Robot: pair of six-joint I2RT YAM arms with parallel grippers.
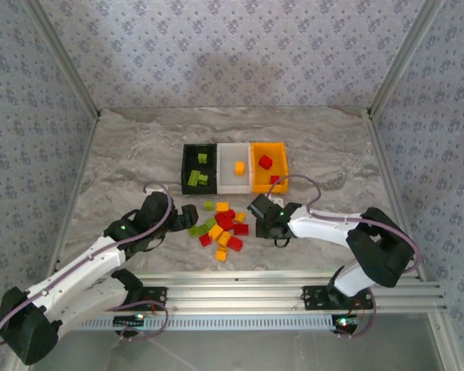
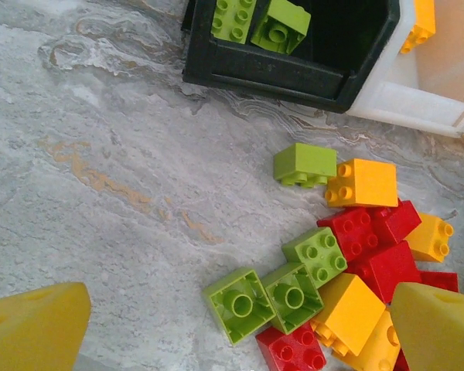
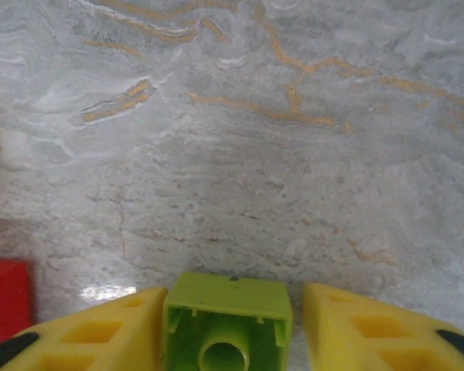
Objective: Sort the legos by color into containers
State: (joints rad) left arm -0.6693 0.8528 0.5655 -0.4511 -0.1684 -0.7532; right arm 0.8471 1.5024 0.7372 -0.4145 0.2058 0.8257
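The legos (image 1: 223, 226) lie in a loose heap of red, orange-yellow and lime green near the middle of the bench (image 1: 131, 154), just in front of the three joined bins. Some are already sorted: the black bin (image 1: 187, 154) has a few lime green bricks in it, the white bin (image 1: 233, 182) holds a single orange-yellow one, and the orange bin (image 1: 283, 158) has two red ones. One lime green brick (image 3: 228, 305) is away from the heap, caught in the right jaws just to the heap's right. The yellow fingers (image 3: 100, 332) are drawn in close on either side of it, and its hollow underside faces the wrist camera, with bare marbled bench beyond. The right arm (image 1: 325, 226) reaches in low from the right to hold it there. On the other side, the left arm (image 1: 85, 267) stretches up to the heap's left edge. The left jaws are spread wide and hold nothing, with one yellow finger (image 2: 31, 332) over bare bench and the other over the bricks. A pair of upturned lime green bricks (image 2: 267, 300) sits on the bench between the fingers.
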